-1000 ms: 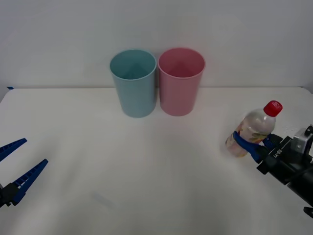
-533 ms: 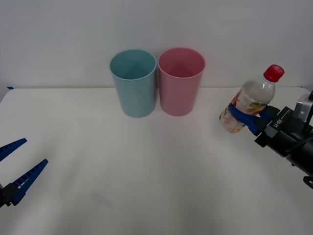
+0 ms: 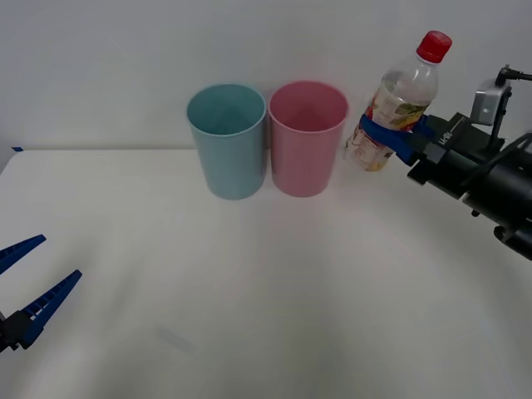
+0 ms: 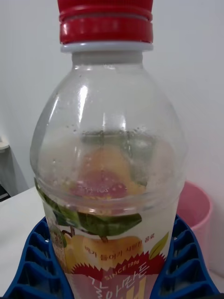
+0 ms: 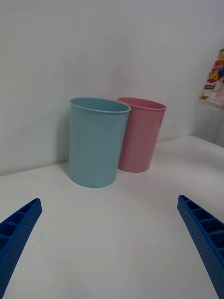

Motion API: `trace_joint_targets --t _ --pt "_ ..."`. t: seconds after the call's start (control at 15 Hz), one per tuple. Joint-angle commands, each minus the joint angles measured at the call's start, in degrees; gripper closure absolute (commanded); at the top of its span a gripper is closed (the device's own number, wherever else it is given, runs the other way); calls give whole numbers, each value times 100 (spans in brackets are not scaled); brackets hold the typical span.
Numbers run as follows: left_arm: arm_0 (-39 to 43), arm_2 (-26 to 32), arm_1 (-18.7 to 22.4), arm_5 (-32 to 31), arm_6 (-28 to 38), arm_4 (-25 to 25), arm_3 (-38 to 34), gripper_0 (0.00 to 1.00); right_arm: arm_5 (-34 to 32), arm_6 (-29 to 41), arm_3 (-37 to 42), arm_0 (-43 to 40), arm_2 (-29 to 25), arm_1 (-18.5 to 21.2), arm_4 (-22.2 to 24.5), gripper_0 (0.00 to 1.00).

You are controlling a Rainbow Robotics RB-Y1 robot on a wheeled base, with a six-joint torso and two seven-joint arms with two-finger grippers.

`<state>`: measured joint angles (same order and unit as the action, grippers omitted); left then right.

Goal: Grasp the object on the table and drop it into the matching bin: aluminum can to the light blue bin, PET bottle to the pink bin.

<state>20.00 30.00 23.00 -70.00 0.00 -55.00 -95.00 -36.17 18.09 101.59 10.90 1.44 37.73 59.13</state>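
My right gripper (image 3: 388, 133) is shut on the PET bottle (image 3: 393, 104), a clear bottle with a red cap, held in the air just right of the pink bin (image 3: 307, 137). In the right wrist view the bottle (image 4: 109, 187) sits between the blue fingers (image 4: 32, 261), with the pink bin's rim (image 4: 198, 210) behind it. The light blue bin (image 3: 227, 140) stands left of the pink one, touching or nearly so. My left gripper (image 3: 23, 287) rests open low at the table's left edge. In the left wrist view both bins, the light blue bin (image 5: 96, 140) and the pink bin (image 5: 140, 133), stand ahead.
The white table (image 3: 266, 283) spreads wide in front of the bins. A plain pale wall stands close behind them.
My right gripper has lifted the bottle from near the table surface and carried it up and left, toward the pink bin. The left arm has stayed still.
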Motion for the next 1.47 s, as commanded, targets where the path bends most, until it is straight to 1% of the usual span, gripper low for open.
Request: trace_joint_targets --t 0.07,0.2,0.33,0.6,0.8,1.0,1.27,1.33,1.4,1.47 --pt "0 0 0 0 0 0 0 0 23 10 -658 817 366 59 46 100" --pt "0 0 0 0 0 0 0 0 23 -8 -1238 1423 586 -3 81 100" --pt "0 0 0 0 0 0 0 0 23 -43 -1836 1968 673 -187 283 100" --pt "0 0 0 0 0 0 0 0 23 -60 -2899 2812 717 -759 775 100" --pt "0 0 0 0 0 0 0 0 32 -122 -3620 3295 709 -1101 1030 100" --pt "0 0 0 0 0 0 0 0 102 -210 -4103 3647 717 -1321 1145 100" --pt "0 0 0 0 0 0 0 0 146 -298 -4182 3700 709 -1409 1180 100" --pt "0 0 0 0 0 0 0 0 146 -315 -4182 3700 717 -1400 1180 95" --pt "0 0 0 0 0 0 0 0 155 -350 -4182 3700 709 -1400 1171 65" --pt "0 0 0 0 0 0 0 0 146 -385 -4182 3700 709 -1400 1180 5"
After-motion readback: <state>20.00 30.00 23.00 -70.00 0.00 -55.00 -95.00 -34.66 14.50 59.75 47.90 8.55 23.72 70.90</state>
